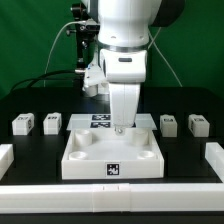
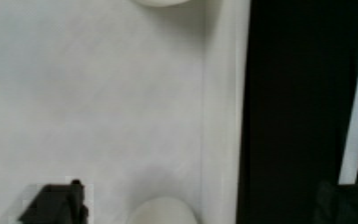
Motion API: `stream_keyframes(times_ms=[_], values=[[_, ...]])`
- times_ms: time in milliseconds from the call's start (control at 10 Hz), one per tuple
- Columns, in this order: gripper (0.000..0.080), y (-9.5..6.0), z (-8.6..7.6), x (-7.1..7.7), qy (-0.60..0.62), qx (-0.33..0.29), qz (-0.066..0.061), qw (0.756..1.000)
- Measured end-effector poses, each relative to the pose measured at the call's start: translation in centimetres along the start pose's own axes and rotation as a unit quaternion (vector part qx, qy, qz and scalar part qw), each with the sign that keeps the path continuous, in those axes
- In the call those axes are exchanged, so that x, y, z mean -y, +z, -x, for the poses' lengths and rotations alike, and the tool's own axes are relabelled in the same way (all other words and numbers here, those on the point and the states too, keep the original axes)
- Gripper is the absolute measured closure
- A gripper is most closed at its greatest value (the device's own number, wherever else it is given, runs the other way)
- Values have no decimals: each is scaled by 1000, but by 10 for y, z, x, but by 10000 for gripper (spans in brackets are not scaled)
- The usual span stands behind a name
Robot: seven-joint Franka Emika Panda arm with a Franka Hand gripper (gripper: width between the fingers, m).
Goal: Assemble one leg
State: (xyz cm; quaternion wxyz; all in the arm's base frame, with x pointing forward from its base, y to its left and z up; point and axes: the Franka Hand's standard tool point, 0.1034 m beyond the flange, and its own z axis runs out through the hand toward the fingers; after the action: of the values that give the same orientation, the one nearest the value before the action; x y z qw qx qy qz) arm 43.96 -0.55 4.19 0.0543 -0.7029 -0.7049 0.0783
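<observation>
Two small white legs stand at the exterior view's left [image 1: 22,124] [image 1: 51,122] and two at its right [image 1: 169,123] [image 1: 197,125], each with a tag on its face. The large white square tray [image 1: 85,157] with round corner sockets lies in the middle. My gripper [image 1: 120,127] hangs low over the tray's far side, apart from all the legs. In the wrist view the gripper [image 2: 197,205] is open and empty, with one dark finger [image 2: 51,205] over the tray's white surface [image 2: 105,110] and a round socket [image 2: 167,212] between the jaws. No leg shows in the wrist view.
The marker board [image 1: 99,121] lies just behind the tray. White rails stand at the table's left [image 1: 5,155], right [image 1: 214,157] and front [image 1: 60,190]. Black table [image 2: 300,100] shows beside the tray's edge. Cables hang behind the arm.
</observation>
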Motion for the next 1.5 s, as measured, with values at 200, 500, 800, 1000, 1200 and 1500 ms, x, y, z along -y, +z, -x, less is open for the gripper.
stream_keyframes(times_ms=[200,500,800,1000,1200,1500], values=[[150,2,0,1,-3,0,-2,1000],[150,21,0,9,-41,1,-21,999],[150,30,1,14,-39,-1,-31,999],[159,33,4,15,-35,-2,-33,999],[328,35,4,16,-34,-2,-36,999],[706,36,4,17,-34,-2,-36,999]])
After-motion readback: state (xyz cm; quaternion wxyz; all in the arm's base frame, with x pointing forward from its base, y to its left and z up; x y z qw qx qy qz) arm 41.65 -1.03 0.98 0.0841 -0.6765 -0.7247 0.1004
